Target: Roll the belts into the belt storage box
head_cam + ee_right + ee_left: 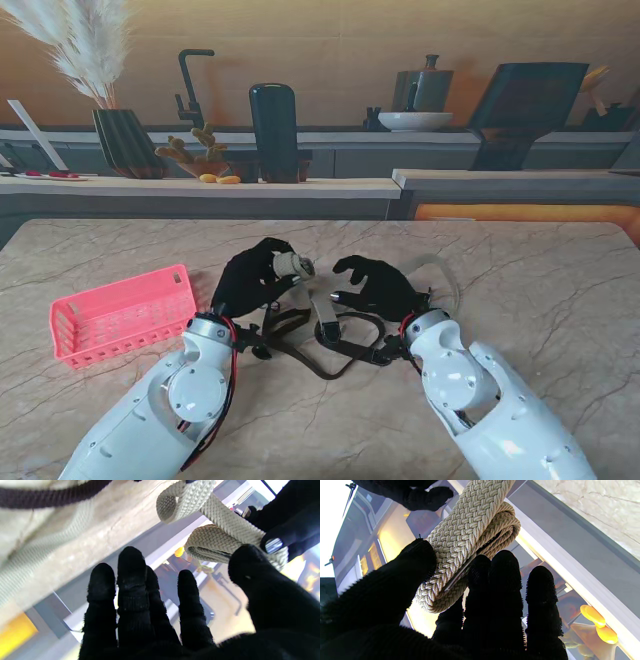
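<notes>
Your left hand (pixel 248 281) grips the half-wound coil of the cream braided belt (pixel 467 547), thumb on one face and fingers on the other, lifted off the desk near its middle. Your right hand (pixel 378 285) stands open beside the coil, gripping nothing. Keep the turns stacked flush and feed the loose tail with steady tension (a slack wrap may spring open). A dark belt (pixel 335 345) lies tangled on the desk just nearer to me, under both wrists, so it may snag the tail. The pink storage box (pixel 122 315) waits near the desk's left edge.
</notes>
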You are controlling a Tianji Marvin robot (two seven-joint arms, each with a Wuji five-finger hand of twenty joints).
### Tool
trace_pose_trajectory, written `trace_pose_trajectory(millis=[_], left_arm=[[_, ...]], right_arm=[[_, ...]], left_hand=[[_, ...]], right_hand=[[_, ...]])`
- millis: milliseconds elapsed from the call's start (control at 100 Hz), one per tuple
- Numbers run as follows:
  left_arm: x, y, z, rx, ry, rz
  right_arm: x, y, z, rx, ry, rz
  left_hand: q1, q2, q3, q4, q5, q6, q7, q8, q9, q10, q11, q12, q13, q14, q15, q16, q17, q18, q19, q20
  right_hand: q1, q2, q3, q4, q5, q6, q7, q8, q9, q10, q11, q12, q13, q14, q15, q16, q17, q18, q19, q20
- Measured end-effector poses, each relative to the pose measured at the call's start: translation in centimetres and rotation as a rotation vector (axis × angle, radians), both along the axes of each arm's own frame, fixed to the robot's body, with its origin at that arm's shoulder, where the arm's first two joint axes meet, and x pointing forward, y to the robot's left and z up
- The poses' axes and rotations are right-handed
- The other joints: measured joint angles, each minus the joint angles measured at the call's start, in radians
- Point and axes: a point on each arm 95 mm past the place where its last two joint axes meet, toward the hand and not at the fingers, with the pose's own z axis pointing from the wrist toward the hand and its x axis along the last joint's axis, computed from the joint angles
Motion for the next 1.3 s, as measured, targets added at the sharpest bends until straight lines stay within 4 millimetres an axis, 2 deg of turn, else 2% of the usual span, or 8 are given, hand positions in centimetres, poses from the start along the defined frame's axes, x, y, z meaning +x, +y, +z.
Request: trace_pose_trajectory(millis=[340, 640, 770, 940, 1020, 1060, 1150, 1300], left_arm=[[-0.4, -0.8, 0.9, -0.046, 0.127, -0.035], [-0.4, -1.4, 0.7, -0.036, 0.142, -0.057], [-0.3, -1.5, 0.7, -0.042, 0.149, -0.06], [-0.3, -1.6, 0.7, -0.044, 0.151, -0.061], [-0.3, -1.7, 0.6, -0.043, 0.152, -0.062], [-0.3, -1.7, 0.5, -0.044, 0.153, -0.062], [-0.3, -1.7, 0.5, -0.05, 0.156, -0.06], [-0.2, -1.7, 0.4, -0.065, 0.16, -0.048]], right_arm=[[0.7, 0.2, 0.0, -0.057, -0.132, 0.076], [2.0, 2.1, 0.5, -0.038, -0.113, 0.131], [2.1, 3.0, 0.4, -0.065, -0.121, 0.168], [2.4, 3.8, 0.2, -0.049, -0.108, 0.182], [2.5, 4.1, 0.3, -0.035, -0.105, 0.176], [2.6, 4.3, 0.3, -0.031, -0.107, 0.173], [2.6, 4.5, 0.3, -0.026, -0.111, 0.172], [2.7, 4.5, 0.3, -0.008, -0.104, 0.176]], left_hand=[[0.0, -0.01, 0.006, 0.0, 0.018, 0.032, -0.002, 0.0, 0.012, 0.027, 0.0, 0.0, 0.007, 0.032, 0.01, 0.0, 0.0, 0.03, 0.013, 0.002], [0.001, -0.01, 0.009, 0.0, 0.02, 0.041, -0.002, 0.0, 0.013, 0.035, 0.0, 0.0, 0.011, 0.039, 0.01, -0.001, 0.0, 0.035, 0.013, 0.003], [0.001, -0.01, 0.009, 0.0, 0.026, 0.042, -0.007, 0.0, 0.013, 0.036, 0.0, 0.0, 0.011, 0.04, 0.01, -0.002, 0.0, 0.035, 0.013, 0.003], [0.001, -0.01, 0.009, 0.0, 0.028, 0.051, -0.008, 0.0, 0.013, 0.043, -0.002, 0.0, 0.011, 0.047, 0.01, -0.002, 0.0, 0.036, 0.013, 0.003], [0.001, -0.01, 0.009, 0.0, 0.029, 0.052, -0.008, 0.0, 0.013, 0.045, -0.002, 0.0, 0.011, 0.048, 0.01, -0.003, 0.0, 0.036, 0.013, 0.004], [0.002, -0.01, 0.009, 0.0, 0.029, 0.052, -0.008, 0.0, 0.013, 0.045, -0.002, 0.0, 0.011, 0.049, 0.01, -0.003, 0.0, 0.036, 0.013, 0.004], [0.004, -0.01, 0.009, 0.0, 0.029, 0.053, -0.008, 0.0, 0.013, 0.046, -0.002, 0.0, 0.011, 0.049, 0.01, -0.006, 0.0, 0.036, 0.013, 0.004], [0.009, -0.01, 0.009, 0.001, 0.029, 0.057, -0.011, 0.0, 0.013, 0.048, -0.002, 0.01, 0.011, 0.051, 0.01, -0.013, 0.0, 0.036, 0.013, 0.004]], right_hand=[[-0.016, -0.005, -0.184, 0.0, -0.114, 0.019, 0.013, -0.038, -0.178, -0.026, -0.063, -0.03, -0.068, -0.049, -0.055, -0.024, -0.023, -0.028, -0.057, 0.0], [-0.05, -0.028, -0.196, 0.0, -0.091, 0.072, 0.019, -0.057, -0.19, -0.001, -0.063, -0.037, -0.046, -0.09, -0.017, -0.023, 0.045, -0.076, -0.05, 0.002], [0.009, -0.028, -0.198, 0.001, -0.057, 0.09, 0.024, -0.065, -0.174, 0.023, -0.048, -0.037, -0.006, -0.136, 0.003, -0.016, 0.121, -0.102, -0.04, 0.001], [0.032, -0.055, 0.102, -0.001, 0.018, 0.105, 0.044, -0.075, -0.103, 0.047, -0.006, -0.045, 0.077, -0.165, 0.0, -0.047, 0.197, -0.117, -0.029, -0.032], [0.033, -0.054, 0.158, -0.001, 0.066, 0.105, 0.072, -0.076, -0.047, 0.047, 0.02, -0.045, 0.105, -0.171, -0.002, -0.051, 0.228, -0.118, -0.027, -0.034], [0.053, -0.051, 0.156, -0.017, 0.086, 0.105, 0.085, -0.078, -0.016, 0.047, 0.032, -0.045, 0.135, -0.173, -0.004, -0.053, 0.241, -0.119, -0.025, -0.034], [0.14, -0.051, 0.089, -0.125, 0.092, 0.105, 0.185, -0.232, 0.053, 0.038, 0.029, -0.044, 0.178, -0.174, -0.014, -0.058, 0.269, -0.121, -0.021, -0.034], [0.212, -0.008, -0.033, -0.148, 0.092, 0.111, 0.236, -0.337, 0.133, 0.036, 0.024, -0.045, 0.242, -0.174, -0.011, -0.06, 0.298, -0.122, -0.014, -0.034]])
